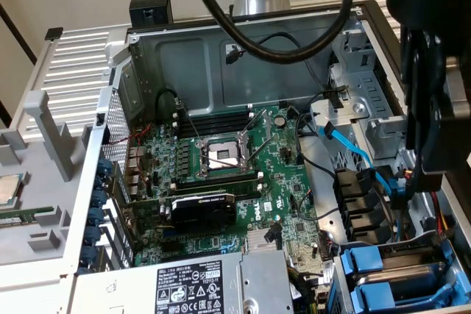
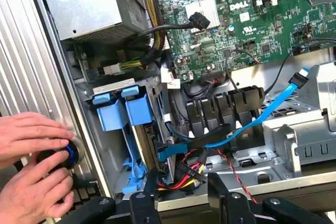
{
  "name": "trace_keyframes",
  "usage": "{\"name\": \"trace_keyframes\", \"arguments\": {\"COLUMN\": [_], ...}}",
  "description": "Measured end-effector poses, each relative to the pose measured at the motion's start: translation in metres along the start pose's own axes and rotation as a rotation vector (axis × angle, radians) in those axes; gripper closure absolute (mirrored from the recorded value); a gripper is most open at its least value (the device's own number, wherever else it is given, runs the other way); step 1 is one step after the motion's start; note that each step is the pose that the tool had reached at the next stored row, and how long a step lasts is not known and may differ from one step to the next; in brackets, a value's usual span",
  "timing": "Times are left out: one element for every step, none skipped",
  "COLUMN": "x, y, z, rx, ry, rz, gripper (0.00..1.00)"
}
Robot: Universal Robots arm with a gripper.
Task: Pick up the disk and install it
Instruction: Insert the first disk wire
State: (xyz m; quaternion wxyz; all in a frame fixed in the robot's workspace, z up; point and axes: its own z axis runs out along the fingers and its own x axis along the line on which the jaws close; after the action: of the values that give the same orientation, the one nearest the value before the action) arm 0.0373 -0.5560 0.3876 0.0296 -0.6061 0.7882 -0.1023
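Observation:
Two blue plastic carriers [image 2: 126, 109] stand side by side on edge in the drive bay at the case's corner; they also show at the lower right of the exterior view as blue carriers [image 1: 368, 266]. Only a strip of grey metal shows between them, and no labelled face of the disk is visible. My gripper [image 2: 181, 198] is open, its black fingers [image 2: 144, 198] apart over the bundle of red, yellow and black wires beside the bay, holding nothing. In the exterior view my gripper [image 1: 412, 182] hangs over the case's right side, above the black connectors and just up from the carriers.
A person's hands [image 2: 31, 161] rest on a round blue-lit knob beside the case. A blue data cable [image 2: 262, 114], black connectors [image 2: 220, 111], the motherboard [image 1: 221, 174] and the grey power-supply box [image 2: 92, 6] crowd the case. A small processor chip [image 1: 7, 189] lies outside.

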Motion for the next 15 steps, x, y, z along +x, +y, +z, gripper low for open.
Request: {"name": "trace_keyframes", "arguments": {"x": [0.001,0.002,0.004,0.006,0.008,0.01,0.013,0.015,0.017,0.019,0.022,0.024,0.027,0.029,0.031], "y": [0.0007,0.0018,0.0028,0.004,0.0053,0.0063,0.0071,0.0076,0.0078,0.0081,0.0081,0.0081,0.008,0.008,0.0079], "z": [-0.0001,-0.0003,-0.0007,-0.0013,-0.0018,-0.0022,-0.0024,-0.0026,-0.0026,-0.0025,-0.0023,-0.0021,-0.0019,-0.0017,-0.0017], "rx": [-0.0001,-0.0004,-0.0008,-0.0014,-0.0021,-0.003,-0.0039,-0.0049,-0.0059,-0.007,-0.0082,-0.0093,-0.0107,-0.0127,-0.0149], "ry": [-0.0007,-0.0015,-0.0031,-0.0052,-0.0077,-0.0111,-0.0141,-0.0175,-0.0213,-0.0254,-0.0296,-0.0335,-0.0386,-0.0457,-0.0542], "rz": [0.0,0.0,0.001,0.001,0.001,0.002,0.003,0.003,0.004,0.004,0.005,0.006,0.007,0.008,0.01], "gripper": [0.5,0.5,0.5,0.5,0.5,0.5,0.5,0.5,0.5,0.5,0.5,0.5,0.5,0.5,0.5]}}
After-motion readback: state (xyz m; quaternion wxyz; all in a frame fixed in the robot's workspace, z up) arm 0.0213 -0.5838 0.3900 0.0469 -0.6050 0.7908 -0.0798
